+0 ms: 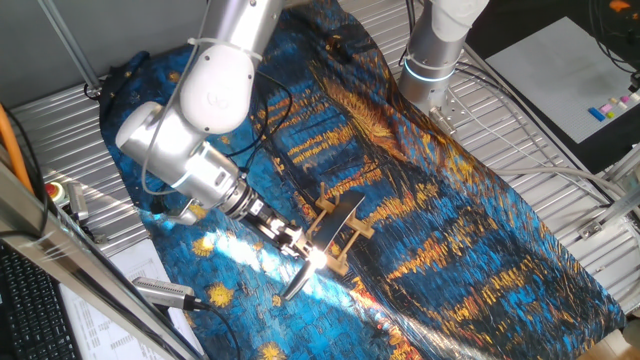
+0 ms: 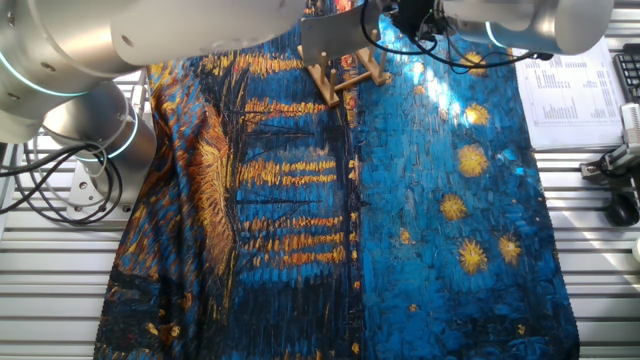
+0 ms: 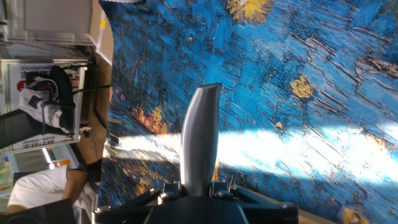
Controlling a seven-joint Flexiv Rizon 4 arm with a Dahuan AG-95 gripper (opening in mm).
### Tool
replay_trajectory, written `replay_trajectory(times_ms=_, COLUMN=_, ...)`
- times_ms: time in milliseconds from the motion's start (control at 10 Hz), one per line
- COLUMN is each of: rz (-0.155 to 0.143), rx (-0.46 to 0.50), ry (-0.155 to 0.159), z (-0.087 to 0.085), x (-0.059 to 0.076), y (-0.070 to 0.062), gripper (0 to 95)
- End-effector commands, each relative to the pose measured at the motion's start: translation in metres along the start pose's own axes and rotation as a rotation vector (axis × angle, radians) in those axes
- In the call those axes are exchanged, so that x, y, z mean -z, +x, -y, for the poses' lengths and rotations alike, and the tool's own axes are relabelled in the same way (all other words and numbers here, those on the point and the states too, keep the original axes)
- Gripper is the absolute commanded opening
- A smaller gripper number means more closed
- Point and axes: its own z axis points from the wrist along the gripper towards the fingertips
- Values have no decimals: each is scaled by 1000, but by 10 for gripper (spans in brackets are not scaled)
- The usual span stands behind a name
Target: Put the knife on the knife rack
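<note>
A blue and gold painted cloth (image 1: pixel 480 200) covers the table. The arm (image 1: pixel 205 110) reaches down toward the wooden knife rack (image 1: pixel 352 238) near the cloth's middle. The gripper (image 1: pixel 300 247) is clamped on the knife's handle (image 3: pixel 200 140), and the knife (image 1: pixel 335 222) stands with its broad blade (image 2: pixel 338 38) in the rack.

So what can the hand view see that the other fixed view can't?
Only the hand view shows the knife's silvery handle clamped between the fingers, with a sunlit stripe across the cloth. Only the other fixed view shows the wooden knife rack and the broad blade above it. Both show the blue starry tablecloth.
</note>
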Motion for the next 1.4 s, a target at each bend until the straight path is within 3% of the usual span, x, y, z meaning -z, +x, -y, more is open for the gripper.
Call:
replay_trajectory(times_ms=100, rz=1, rx=9, ry=-5, z=1, x=-1, y=0, gripper=0)
replay_trajectory(times_ms=1400, rz=-1, rx=42, ry=-20, z=1, x=-2, y=-2, gripper=0)
